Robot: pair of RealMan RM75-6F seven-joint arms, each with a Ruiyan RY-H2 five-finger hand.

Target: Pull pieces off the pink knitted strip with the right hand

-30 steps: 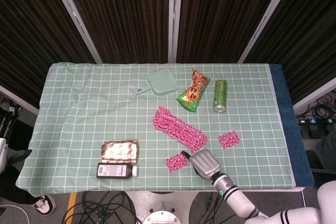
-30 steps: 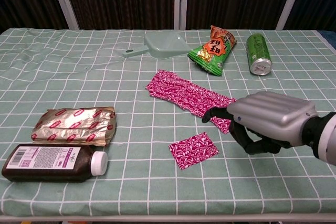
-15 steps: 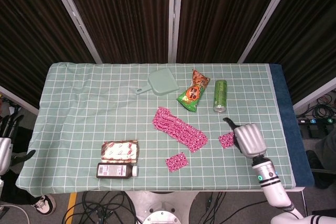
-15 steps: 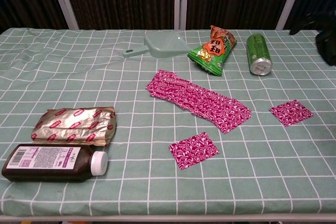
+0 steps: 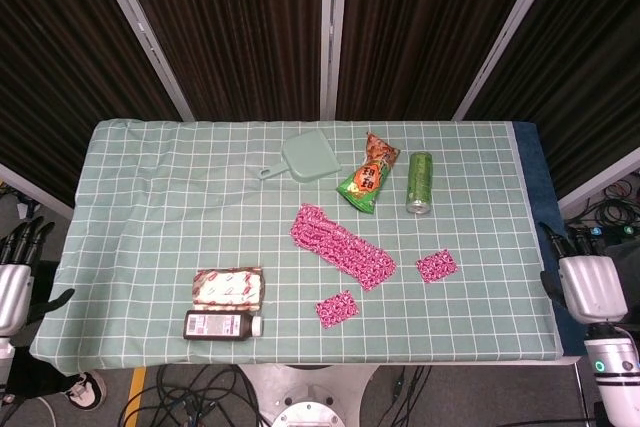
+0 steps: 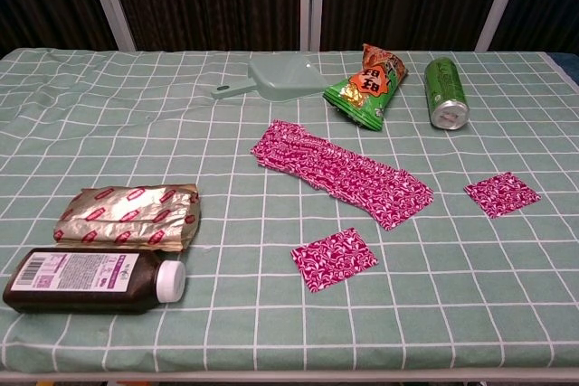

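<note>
The pink knitted strip (image 5: 340, 245) lies diagonally on the green checked cloth near the table's middle, also seen in the chest view (image 6: 342, 173). Two small pink pieces lie apart from it. One piece (image 5: 337, 308) (image 6: 334, 258) sits toward the front edge, the other piece (image 5: 436, 266) (image 6: 502, 193) to the strip's right. My right hand (image 5: 590, 285) hangs beyond the table's right edge, empty, with its fingers apart. My left hand (image 5: 12, 282) is off the left edge, fingers spread and empty. Neither hand shows in the chest view.
At the back stand a pale green dustpan (image 5: 308, 158), a green snack bag (image 5: 368, 174) and a green can (image 5: 419, 182) lying on its side. A foil packet (image 5: 229, 287) and a brown bottle (image 5: 220, 325) lie at the front left.
My right hand has left the strip's front end and swung right, past the table's edge. A torn piece still lies to the strip's right. The left hand barely moved.
</note>
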